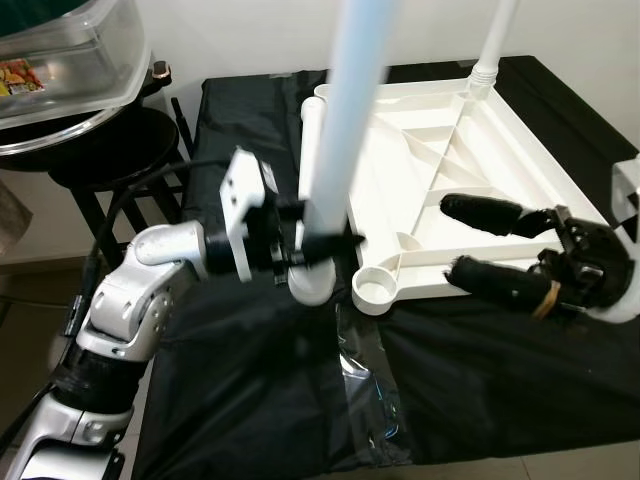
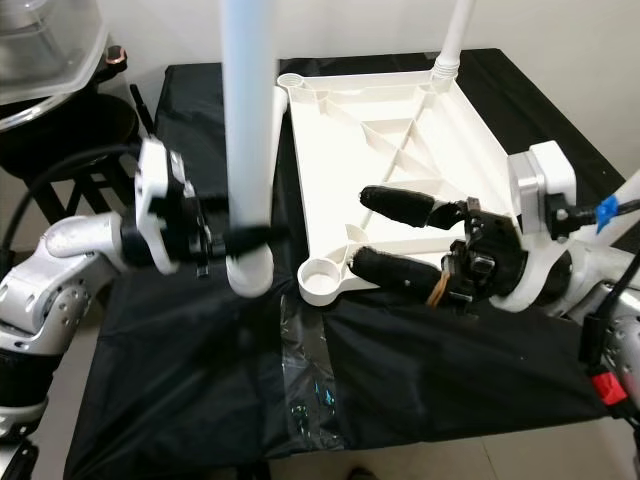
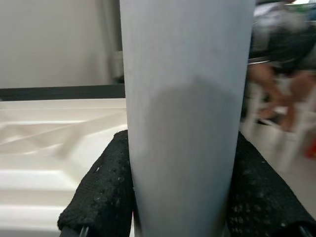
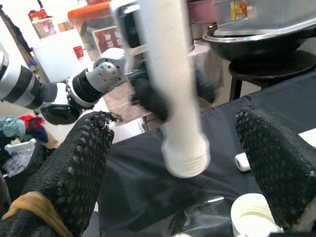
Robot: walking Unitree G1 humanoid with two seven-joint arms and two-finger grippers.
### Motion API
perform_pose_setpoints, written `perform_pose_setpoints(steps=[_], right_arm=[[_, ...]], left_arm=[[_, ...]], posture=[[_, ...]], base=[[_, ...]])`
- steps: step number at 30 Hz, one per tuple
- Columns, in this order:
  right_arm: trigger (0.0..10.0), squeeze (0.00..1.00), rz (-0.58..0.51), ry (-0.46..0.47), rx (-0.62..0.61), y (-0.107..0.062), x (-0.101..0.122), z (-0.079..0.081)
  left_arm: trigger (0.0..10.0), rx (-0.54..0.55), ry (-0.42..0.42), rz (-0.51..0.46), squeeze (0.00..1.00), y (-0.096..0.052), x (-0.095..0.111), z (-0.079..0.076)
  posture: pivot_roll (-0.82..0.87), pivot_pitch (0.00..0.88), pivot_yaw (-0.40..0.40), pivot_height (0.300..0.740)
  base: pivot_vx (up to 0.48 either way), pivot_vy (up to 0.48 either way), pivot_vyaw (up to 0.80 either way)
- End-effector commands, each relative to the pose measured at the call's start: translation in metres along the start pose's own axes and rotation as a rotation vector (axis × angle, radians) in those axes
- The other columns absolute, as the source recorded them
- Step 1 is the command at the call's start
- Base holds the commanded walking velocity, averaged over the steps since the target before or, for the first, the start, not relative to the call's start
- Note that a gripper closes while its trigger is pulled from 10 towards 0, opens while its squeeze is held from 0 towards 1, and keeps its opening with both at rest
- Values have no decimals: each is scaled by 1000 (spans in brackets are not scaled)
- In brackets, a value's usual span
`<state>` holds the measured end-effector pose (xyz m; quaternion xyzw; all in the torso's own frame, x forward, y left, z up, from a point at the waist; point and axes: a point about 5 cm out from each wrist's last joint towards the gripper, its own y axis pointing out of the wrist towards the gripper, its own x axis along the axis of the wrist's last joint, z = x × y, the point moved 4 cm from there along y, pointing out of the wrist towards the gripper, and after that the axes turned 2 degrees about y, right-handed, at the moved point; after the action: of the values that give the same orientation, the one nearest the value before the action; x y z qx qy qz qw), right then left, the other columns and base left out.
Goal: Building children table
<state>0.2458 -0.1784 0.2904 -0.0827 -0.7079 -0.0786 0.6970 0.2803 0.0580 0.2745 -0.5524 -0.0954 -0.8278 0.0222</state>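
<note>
The white tabletop (image 1: 500, 150) lies upside down on the black-covered table. One white leg (image 1: 495, 40) stands in its far corner. My left gripper (image 1: 318, 245) is shut on a second pale leg tube (image 1: 345, 110) and holds it upright. The tube's threaded lower end (image 4: 185, 158) hangs just left of the empty near corner socket (image 1: 375, 288), not in it. The black fingers (image 3: 98, 197) press both sides of the tube (image 3: 187, 123). My right gripper (image 2: 362, 228) is open over the tabletop's near edge, beside that socket, with nothing between its fingers (image 4: 74, 168).
A clear plastic bin (image 1: 70, 70) rests on a dark stool (image 1: 110, 150) at the far left. A clear strip of tape lies on the black cloth (image 1: 500, 380) near the front edge. Another empty socket (image 1: 315, 100) is at the tabletop's far left corner.
</note>
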Motion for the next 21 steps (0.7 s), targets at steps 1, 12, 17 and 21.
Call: perform_pose_setpoints(steps=[1,12,17,21], right_arm=[[10000,0,24,1,49,3,1,3],[10000,0,77,69,381,17,13,27],[10000,0,136,37,477,29,7,34],[10000,0,182,-41,499,47,-4,32]], left_arm=[[10000,-75,-12,3,0,2,0,-14],[10000,-209,-54,1,0,8,-3,-41],[10000,-242,-64,-11,0,14,-2,-47],[10000,-268,-75,-32,0,21,1,-52]], posture=[[-48,178,18,740],[-53,175,10,740],[-50,170,11,740],[-45,168,12,740]], base=[[0,0,0],[0,0,0],[0,0,0],[0,0,0]])
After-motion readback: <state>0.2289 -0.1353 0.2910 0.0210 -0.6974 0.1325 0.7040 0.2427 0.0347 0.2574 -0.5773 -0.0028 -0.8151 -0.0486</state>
